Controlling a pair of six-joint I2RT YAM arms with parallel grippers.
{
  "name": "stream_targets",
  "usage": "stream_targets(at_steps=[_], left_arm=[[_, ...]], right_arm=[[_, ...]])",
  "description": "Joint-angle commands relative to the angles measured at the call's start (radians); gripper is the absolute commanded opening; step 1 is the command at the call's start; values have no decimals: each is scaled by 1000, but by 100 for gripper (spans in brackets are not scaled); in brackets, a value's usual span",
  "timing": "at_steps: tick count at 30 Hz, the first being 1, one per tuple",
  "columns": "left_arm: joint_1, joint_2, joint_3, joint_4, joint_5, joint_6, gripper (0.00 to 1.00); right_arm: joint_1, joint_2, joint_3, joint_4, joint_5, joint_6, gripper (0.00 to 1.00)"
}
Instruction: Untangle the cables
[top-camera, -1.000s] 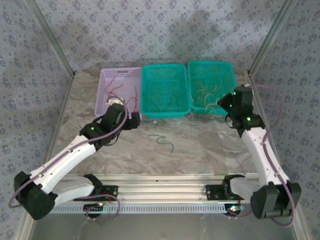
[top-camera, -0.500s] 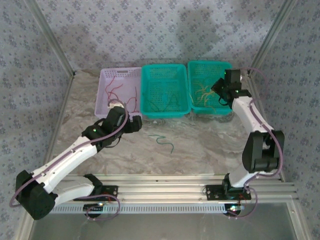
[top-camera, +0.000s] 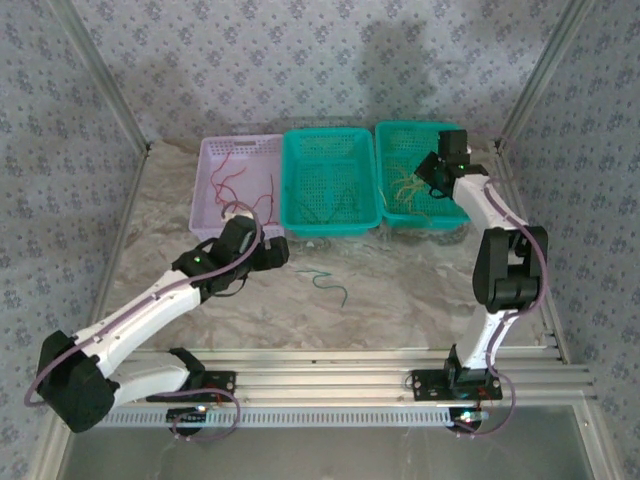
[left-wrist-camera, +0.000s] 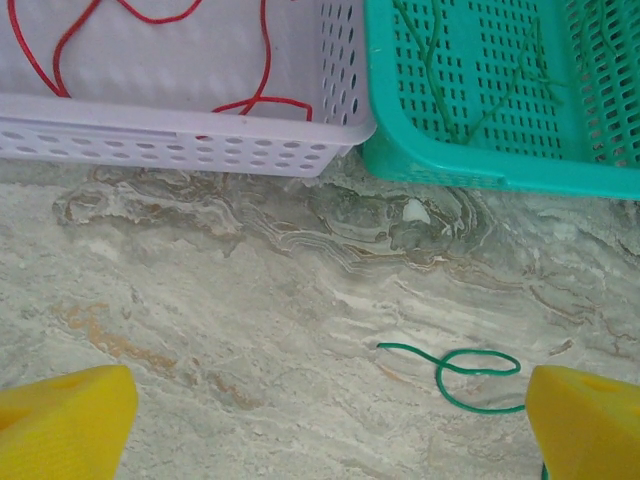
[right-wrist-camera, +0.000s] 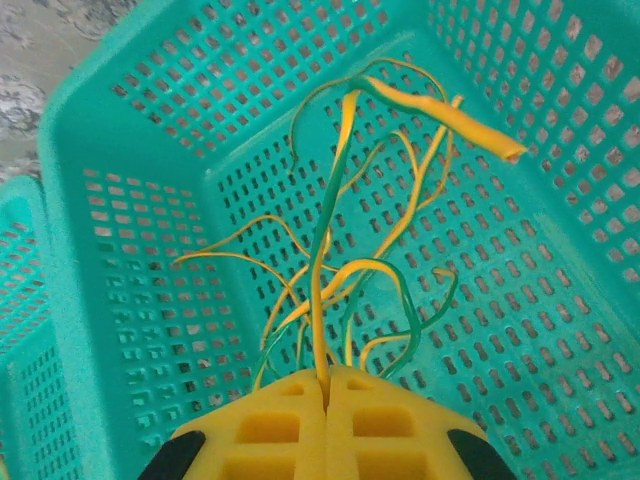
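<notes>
now three baskets (top-camera: 330, 226); right gripper (right-wrist-camera: 325, 385) pinches one yellow-green cable (right-wrist-camera: 320, 260), left gripper (left-wrist-camera: 325, 430) gapes near one green cable (left-wrist-camera: 465, 365).

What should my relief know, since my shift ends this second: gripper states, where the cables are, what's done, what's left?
Left gripper: open, over the table by the loose green cable.
Right gripper: shut on a yellow-green cable, held above the right teal basket.
Done: red cables lie in the lilac basket, green cables in the middle teal basket, other yellow-green cables in the right one.
To do: release the held cable; probably bin the loose green cable.
</notes>
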Motion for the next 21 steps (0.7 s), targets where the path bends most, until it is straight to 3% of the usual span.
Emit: stream_targets(at_steps=[1, 11, 21], left_arm=[[7, 10, -13, 30, 31, -25, 100], [4, 63, -40, 70, 75, -61, 100], [-15, 137, -41, 142, 126, -111, 99]], right_arm=[[6, 21, 40, -33, -5, -53, 8], [17, -31, 46, -44, -8, -72, 38], [99, -226, -109, 36, -5, -80, 47]])
